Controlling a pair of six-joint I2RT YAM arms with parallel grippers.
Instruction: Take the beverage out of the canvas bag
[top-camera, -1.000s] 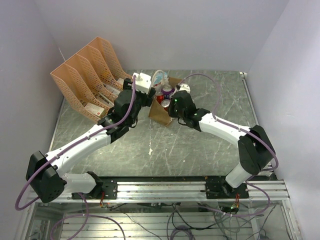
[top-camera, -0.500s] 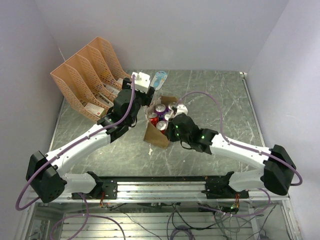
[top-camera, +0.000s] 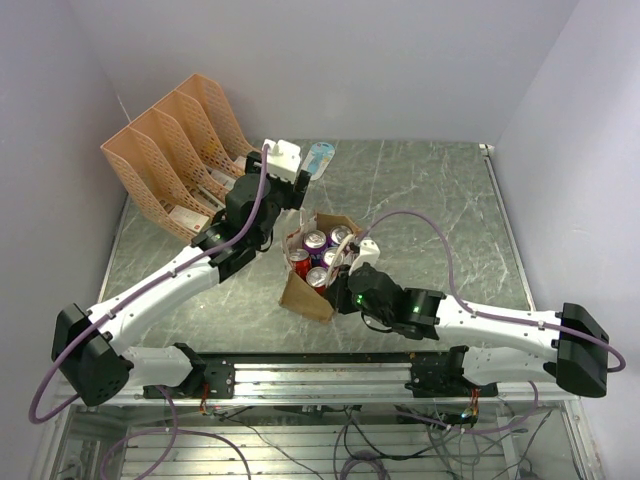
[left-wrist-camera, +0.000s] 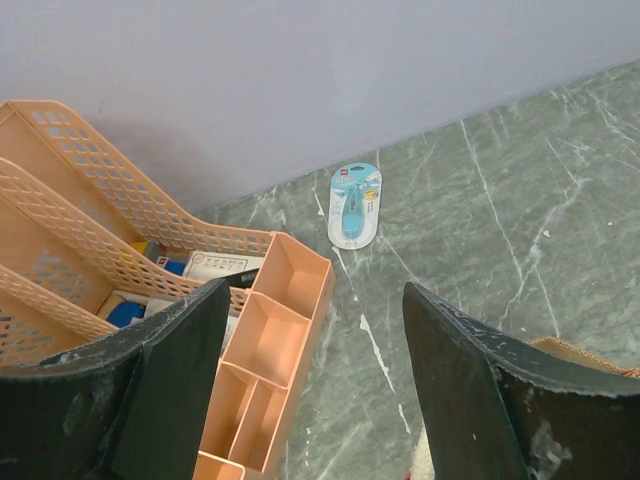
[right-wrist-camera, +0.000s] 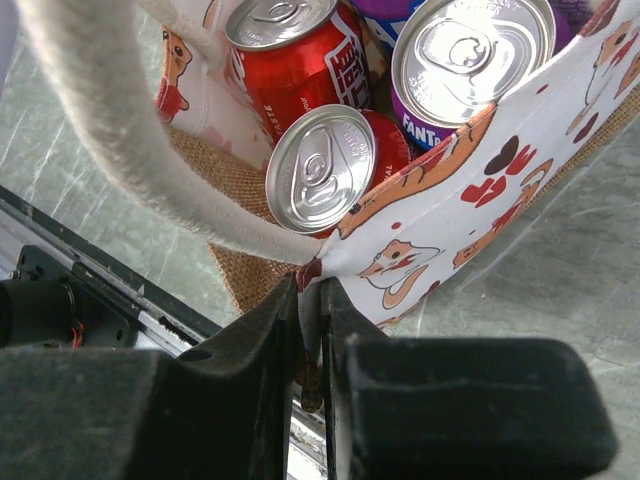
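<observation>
Cans (top-camera: 317, 241) stand upright, packed together inside the canvas bag (top-camera: 304, 294). The bag sits open-topped on the green marbled table (top-camera: 430, 200), about midway across and a little toward the near edge. In the right wrist view 2 red cans and 1 purple can show plainly. One red can (right-wrist-camera: 320, 170) stands against the printed panel (right-wrist-camera: 440, 200), a second red can (right-wrist-camera: 290, 40) is behind it, and the purple can (right-wrist-camera: 470, 60) touches the panel beside them. The pale panel carries orange cartoon animals and dark hearts, and brown burlap shows below it at the bag's corner. A cream loop handle (right-wrist-camera: 120, 140) arcs across the left of that view.

The right gripper (right-wrist-camera: 308, 300) is pinched tight on the bag's top rim, right where the handle meets the printed panel, with fabric squeezed between its 2 fingers. From above, this gripper sits at the bag's near right corner, its arm stretched low over the table.

The left gripper (left-wrist-camera: 316, 295) hangs above the table just beyond the bag's far left side, its 2 fingers apart with nothing between them. Only a brown corner of the bag shows at the lower right of its camera. Past it, an orange file rack (top-camera: 170, 160) stands at the table's far left, with an orange compartment tray (left-wrist-camera: 262, 370) just beside it. A blue blister pack (top-camera: 320, 157) lies flat near the back wall, well apart from the bag.
</observation>
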